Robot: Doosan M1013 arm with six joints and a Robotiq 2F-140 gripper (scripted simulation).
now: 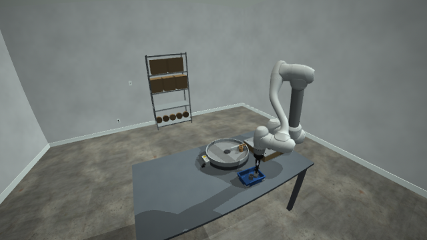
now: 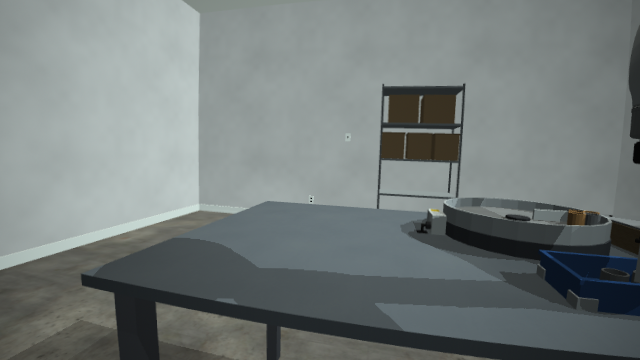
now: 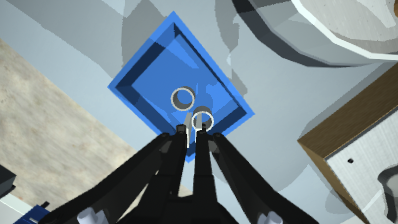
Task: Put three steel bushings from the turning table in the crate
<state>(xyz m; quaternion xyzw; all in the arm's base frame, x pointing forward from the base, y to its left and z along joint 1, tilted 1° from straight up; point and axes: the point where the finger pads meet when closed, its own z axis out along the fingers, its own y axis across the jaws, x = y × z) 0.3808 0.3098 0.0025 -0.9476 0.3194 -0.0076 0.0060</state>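
Note:
The blue crate (image 1: pixel 243 179) (image 2: pixel 559 277) (image 3: pixel 155 75) stands on the table's near side. One steel bushing (image 1: pixel 251 177) (image 2: pixel 614 274) stands upright inside it. My gripper (image 1: pixel 256 171) (image 3: pixel 194 119) points down into the crate, its fingers almost together. It is shut on the wall of a second steel bushing (image 3: pixel 210 125) beside the first. Whether this one touches the crate floor I cannot tell. The turning table (image 1: pixel 225 161) (image 2: pixel 500 229) (image 3: pixel 300 42) holds copper-coloured bushings (image 1: pixel 241 149) (image 2: pixel 575 217) and a greyer one (image 2: pixel 592 218) close by; their exact number is unclear.
A wooden-sided box with a pale metal top (image 1: pixel 271 155) (image 3: pixel 357 180) stands beside the turning table and the crate, below the arm. A small white device (image 1: pixel 205 159) (image 2: pixel 436 222) sits at the turning table's left side. A shelf rack (image 1: pixel 171 107) (image 2: pixel 419 195) stands at the back wall.

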